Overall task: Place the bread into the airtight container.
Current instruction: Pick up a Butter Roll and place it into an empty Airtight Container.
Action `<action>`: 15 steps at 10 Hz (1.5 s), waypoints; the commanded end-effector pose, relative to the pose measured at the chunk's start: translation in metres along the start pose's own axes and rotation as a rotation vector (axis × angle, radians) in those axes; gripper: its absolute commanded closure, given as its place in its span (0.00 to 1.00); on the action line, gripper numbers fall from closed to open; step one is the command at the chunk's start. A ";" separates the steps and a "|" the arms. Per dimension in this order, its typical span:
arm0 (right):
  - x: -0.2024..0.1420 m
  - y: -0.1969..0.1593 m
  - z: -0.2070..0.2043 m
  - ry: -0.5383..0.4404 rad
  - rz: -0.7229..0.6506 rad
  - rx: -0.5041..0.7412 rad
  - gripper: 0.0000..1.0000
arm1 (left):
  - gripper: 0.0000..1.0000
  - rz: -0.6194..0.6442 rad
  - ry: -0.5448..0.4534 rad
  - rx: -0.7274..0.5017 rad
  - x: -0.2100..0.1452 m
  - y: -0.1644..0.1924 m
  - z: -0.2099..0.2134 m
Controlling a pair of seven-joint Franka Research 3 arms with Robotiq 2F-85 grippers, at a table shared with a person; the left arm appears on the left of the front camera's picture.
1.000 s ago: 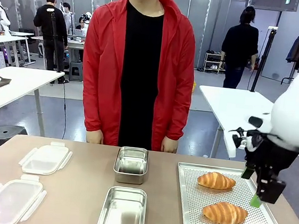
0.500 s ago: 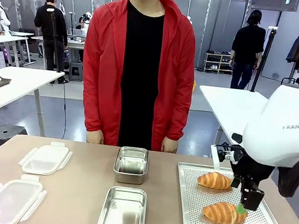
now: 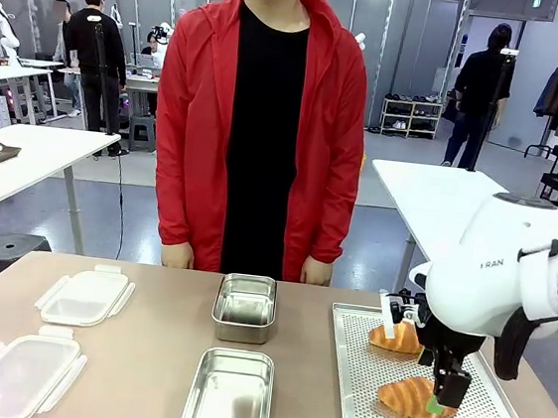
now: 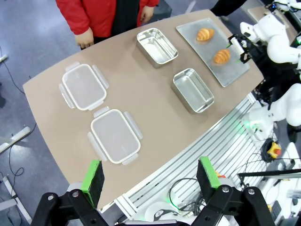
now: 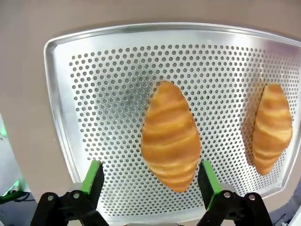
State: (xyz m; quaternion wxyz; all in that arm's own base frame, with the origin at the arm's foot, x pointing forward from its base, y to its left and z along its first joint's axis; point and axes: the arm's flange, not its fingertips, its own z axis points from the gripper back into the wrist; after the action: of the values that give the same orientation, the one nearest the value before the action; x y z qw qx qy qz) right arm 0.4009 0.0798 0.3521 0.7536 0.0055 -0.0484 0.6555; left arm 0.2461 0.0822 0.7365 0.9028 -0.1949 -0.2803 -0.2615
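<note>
Two croissants (image 5: 272, 127) are seen lying on the tray (image 5: 94, 94), and both steel containers (image 3: 229, 393) are seen empty, so nothing has been placed. The right gripper (image 5: 149, 174) is held spread wide over the nearer croissant (image 5: 170, 136), which is not yet grasped.

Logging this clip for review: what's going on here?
The open right tool hangs just over the near croissant on the perforated tray, not yet gripping. The second croissant lies beside it. Two steel containers stand open, lids lying aside. The left tool hangs open, high above. A person stands opposite.
</note>
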 end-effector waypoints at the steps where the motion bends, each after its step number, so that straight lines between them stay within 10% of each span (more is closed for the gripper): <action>1: -0.007 0.009 -0.020 -0.008 0.031 -0.012 0.00 | 0.00 -0.017 0.001 -0.008 0.000 -0.001 0.001; 9: -0.005 -0.004 -0.061 0.004 0.078 -0.024 0.00 | 0.00 -0.017 0.001 -0.008 0.000 -0.001 0.001; 15: -0.009 -0.005 -0.057 0.009 0.070 -0.002 0.58 | 0.00 -0.017 0.001 -0.008 0.000 -0.001 0.001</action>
State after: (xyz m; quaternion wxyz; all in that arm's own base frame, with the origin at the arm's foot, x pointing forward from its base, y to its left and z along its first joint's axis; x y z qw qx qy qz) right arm 0.4197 0.0803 0.2989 0.7343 -0.0104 -0.0484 0.6771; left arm 0.2461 0.0822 0.7365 0.9028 -0.1949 -0.2803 -0.2615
